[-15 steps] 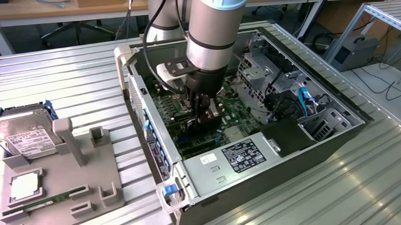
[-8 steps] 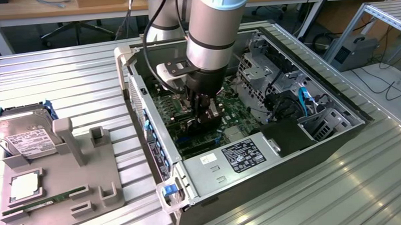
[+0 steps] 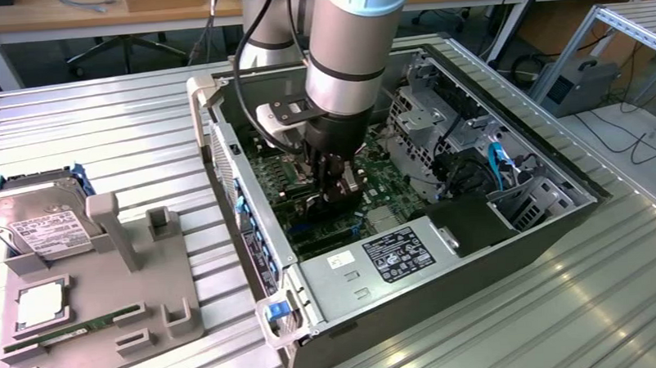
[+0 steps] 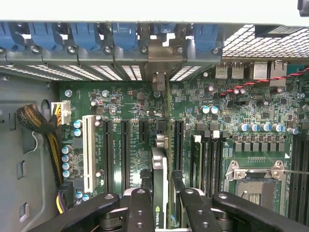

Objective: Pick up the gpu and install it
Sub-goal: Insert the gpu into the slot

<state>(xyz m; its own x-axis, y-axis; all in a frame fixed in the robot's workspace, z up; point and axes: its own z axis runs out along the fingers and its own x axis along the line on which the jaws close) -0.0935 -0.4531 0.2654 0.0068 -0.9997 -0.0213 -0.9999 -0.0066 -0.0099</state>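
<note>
We saw the work surface point(image 3: 108, 134) was made of ribbed silver metal slats, evenly lit from above with no hard shadows. Behind it ran a long wooden desk point(image 3: 115, 15), with the base of an office chair point(image 3: 121, 48) on the dark floor underneath. At the exterior view's right stood an aluminium frame point(image 3: 617, 27), with black cables point(image 3: 621, 133) trailing across a pale floor.

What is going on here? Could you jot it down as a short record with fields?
Setting: open computer case lying on a metal table
Tool: tool lowered inside the case, shut on the gpu
Held item: gpu, edge-on above the motherboard slots
Left on tray: hard drive, RAM stick
</note>
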